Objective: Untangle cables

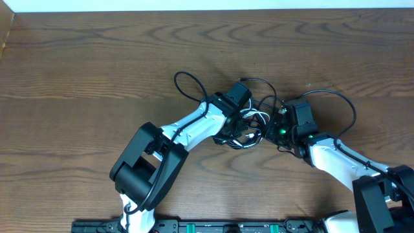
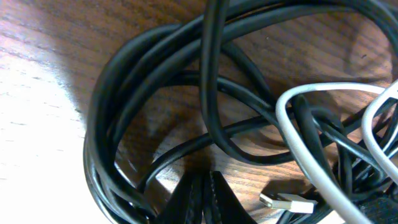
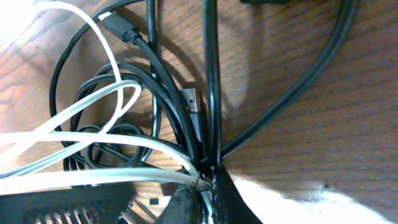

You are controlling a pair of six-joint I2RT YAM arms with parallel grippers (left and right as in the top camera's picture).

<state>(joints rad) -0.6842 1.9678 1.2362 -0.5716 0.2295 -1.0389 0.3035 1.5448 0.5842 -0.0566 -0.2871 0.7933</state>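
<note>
1 tangle of cables [image 1: 255, 120], left hand [image 2: 202, 180], right hand [image 3: 209, 179] both pinching it

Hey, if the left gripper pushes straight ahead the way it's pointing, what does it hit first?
Probably the table top just beneath the shut left gripper, though depth is hard to judge.

cables [image 2: 210, 62]: black, one white (plug [image 2: 287, 202] silver) | table [image 1: 97, 65]: brown woodgrain
</note>
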